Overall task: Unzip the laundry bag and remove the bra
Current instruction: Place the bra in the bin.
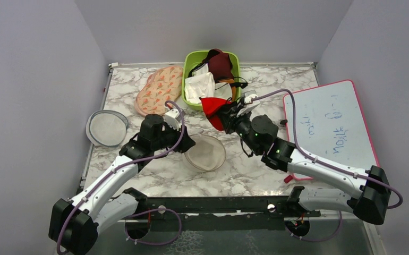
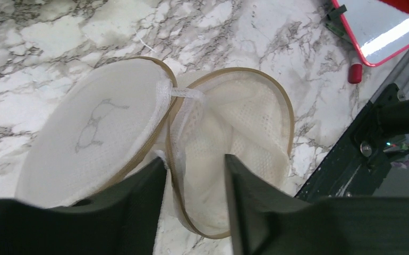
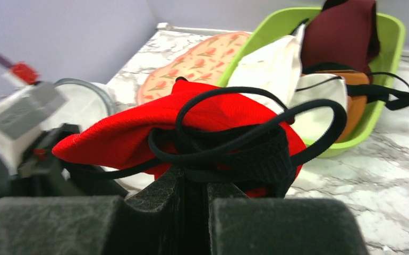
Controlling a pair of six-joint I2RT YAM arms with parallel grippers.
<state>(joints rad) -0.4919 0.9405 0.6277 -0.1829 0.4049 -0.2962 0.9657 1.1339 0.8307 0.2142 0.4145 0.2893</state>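
I read the laundry bag (image 2: pixel 101 133) as cream-white cloth: one half smooth and close-woven, the other an open, translucent mesh, both edged with tan zip tape. The bra (image 3: pixel 128 127) is matt red knit fabric with black ribbed elastic trim. The right gripper (image 3: pixel 194 183) has black pads with a rough, grainy surface, while the left gripper (image 2: pixel 194 170) looks like smooth matt dark plastic. The table (image 2: pixel 59 32) has a glossy marble-look finish, and the bin (image 3: pixel 391 37) is shiny green plastic.
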